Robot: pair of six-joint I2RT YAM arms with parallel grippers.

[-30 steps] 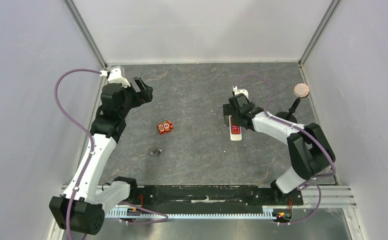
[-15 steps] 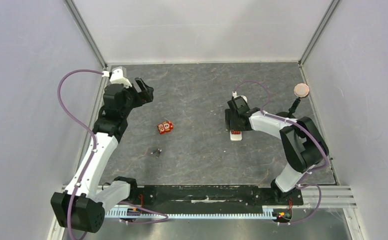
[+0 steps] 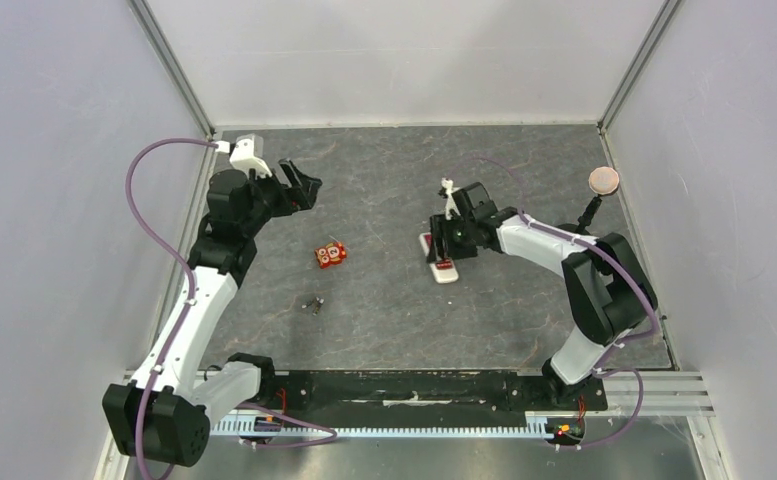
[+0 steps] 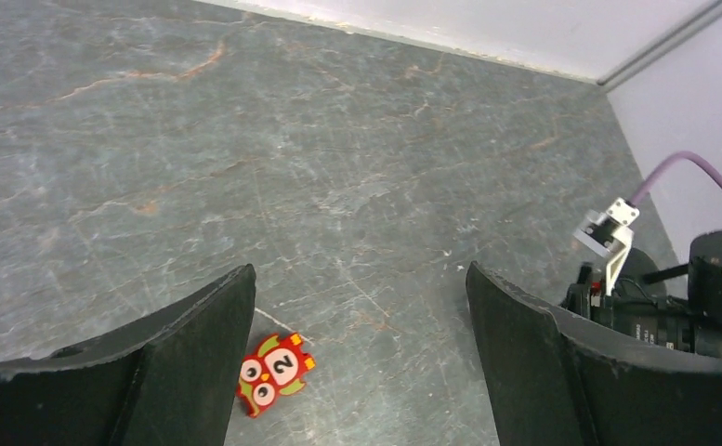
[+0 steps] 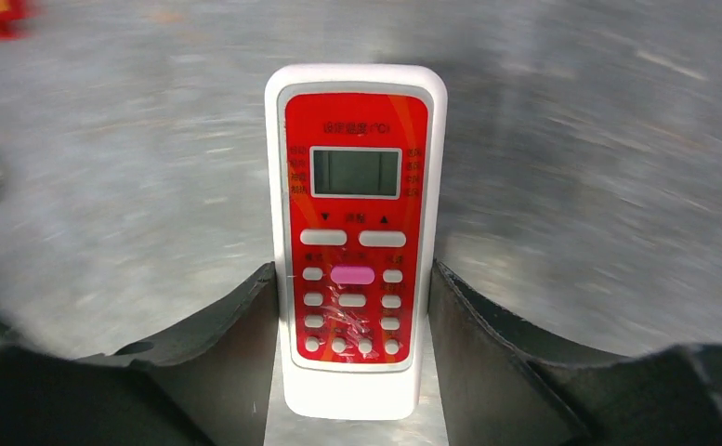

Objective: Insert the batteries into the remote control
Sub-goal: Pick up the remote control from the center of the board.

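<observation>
Gripping the remote control [image 5: 355, 186] by its long sides, the right hand [image 5: 352, 279] has its two fingers [image 5: 236, 325] pressed against the lower, button end, and the red face is turned up. Seen from above, the remote control lies at an angle to the right of the middle of the counter [image 3: 384, 330], under the right hand. Whether it touches the counter I cannot tell. The left hand [image 3: 302, 186] hovers near the far left corner, its fingers spread wide and holding nothing. A red owl-shaped piece [image 3: 330, 255] lies on the counter between the two hands, well apart from both.
</observation>
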